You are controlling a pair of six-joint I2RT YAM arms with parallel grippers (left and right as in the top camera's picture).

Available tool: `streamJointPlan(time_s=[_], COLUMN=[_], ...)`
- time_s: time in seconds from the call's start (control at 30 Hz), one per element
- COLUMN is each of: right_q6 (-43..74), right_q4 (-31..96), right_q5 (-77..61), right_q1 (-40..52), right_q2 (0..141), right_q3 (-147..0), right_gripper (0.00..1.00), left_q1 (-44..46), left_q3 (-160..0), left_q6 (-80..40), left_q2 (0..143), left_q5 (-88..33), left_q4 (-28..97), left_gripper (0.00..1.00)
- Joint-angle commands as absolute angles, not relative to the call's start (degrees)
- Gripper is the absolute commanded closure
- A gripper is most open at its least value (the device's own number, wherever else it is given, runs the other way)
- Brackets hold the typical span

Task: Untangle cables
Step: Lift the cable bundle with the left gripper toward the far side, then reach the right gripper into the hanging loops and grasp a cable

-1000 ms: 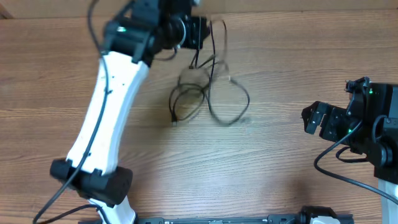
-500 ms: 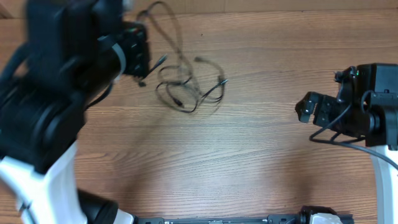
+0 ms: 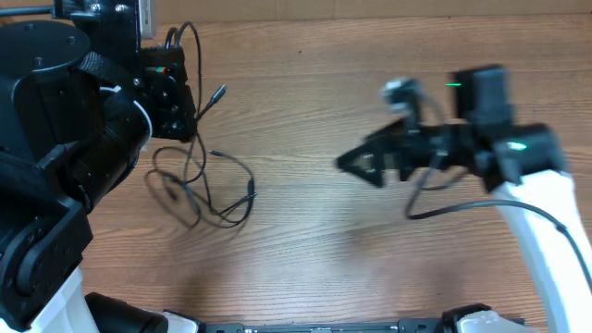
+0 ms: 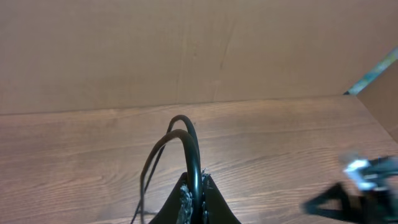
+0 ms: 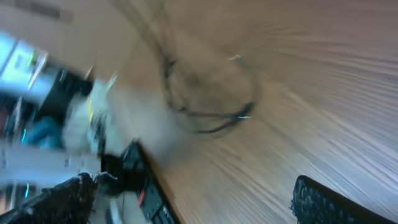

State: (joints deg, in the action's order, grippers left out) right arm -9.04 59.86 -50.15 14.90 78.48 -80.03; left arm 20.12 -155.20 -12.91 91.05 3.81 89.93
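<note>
Your left hand point(image 4: 194, 198) is pinching the cables point(image 3: 199, 188) shut at a raised loop, the tangle hanging above the bench point(image 3: 305, 250). Your right hand point(image 3: 356, 166), fingers spread wide, is pointing at the tangle from well apart, on its right.

Left wrist view: left gripper point(image 4: 194, 194) is cut off by the bottom edge. The loop of the cables point(image 4: 186, 140) drops between the jaws and out of frame. Overhead: left arm point(image 3: 65, 157) hides its own jaws and the cables' upper ends. The plugs are too small to type. Right gripper point(image 3: 356, 165) is motion-smeared, its jaw gap unreadable here. Right wrist view: the whole frame is streaked, the surface point(image 5: 323, 93) blurred. The strands are a faint smear, their crossings not separable. Fingers point(image 5: 329, 202) are clipped at the lower corners, and the clutter at the left edge is unidentifiable.
</note>
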Motion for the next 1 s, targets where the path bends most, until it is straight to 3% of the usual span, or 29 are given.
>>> streamJointPlan(time_s=[0.0,0.13,0.33,0.57,0.83,0.97], right_q6=[-4.16,6.48,5.78,5.58,12.88,15.22], right_q4=[52.95,44.42,47.42,50.5,37.17,27.68], right_q5=[-44.45,-25.47,-24.38,-19.35,-19.75,-19.27], right_q1=[23.31,31.77,31.59,31.09,31.11,31.09], right_q2=[80.51,80.62,80.05,79.77,80.42,80.51], right_q3=[-79.7,-79.7,-79.7,-79.64,-71.99,-65.36], right_gripper=[0.0,0.0,0.0,0.0,0.0,0.0], left_q1=[19.9,19.88,15.9,8.82,8.12,7.07], left_q3=[-155.35,-155.35,-155.35,-155.35,-155.37,-155.48], left_q6=[-13.45,-15.75,-9.17,-6.59,-5.56,-12.08], left_q2=[92.29,96.82,106.02,118.08,120.95,120.81], left_q5=[2.96,-1.41,-29.08,-52.31,-67.96,-78.94], left_q4=[90.8,92.18,86.46,85.71,79.57,73.19], left_gripper=[0.96,0.96,0.96,0.96,0.96,0.96])
